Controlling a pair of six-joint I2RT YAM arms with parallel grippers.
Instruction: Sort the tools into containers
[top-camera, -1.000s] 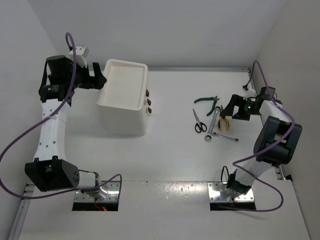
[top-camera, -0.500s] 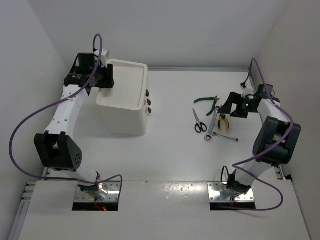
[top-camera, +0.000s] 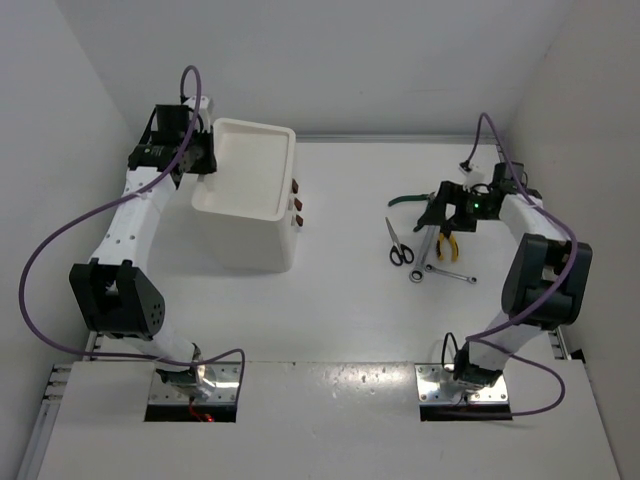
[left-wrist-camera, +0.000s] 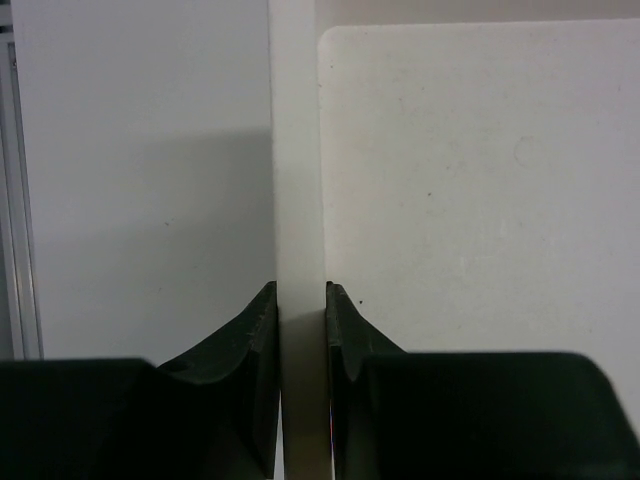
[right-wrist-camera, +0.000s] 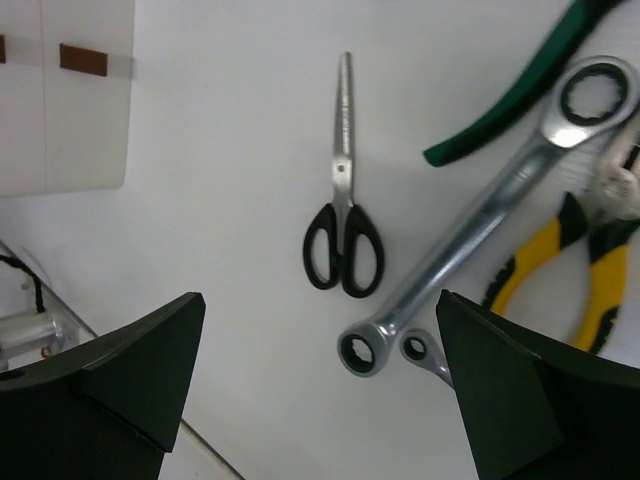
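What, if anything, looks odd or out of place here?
Only one oddity: the left hand is clamped on the white box's tray rim, not on a tool. The scissors, wrenches and pliers lie jumbled on the table, unsorted; nothing looks damaged.

Left hand (left-wrist-camera: 300, 296) clamped, right hand (right-wrist-camera: 320, 300) agape.

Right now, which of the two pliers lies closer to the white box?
The green-handled pliers; the yellow-handled pliers lie farther right, away from the white box.
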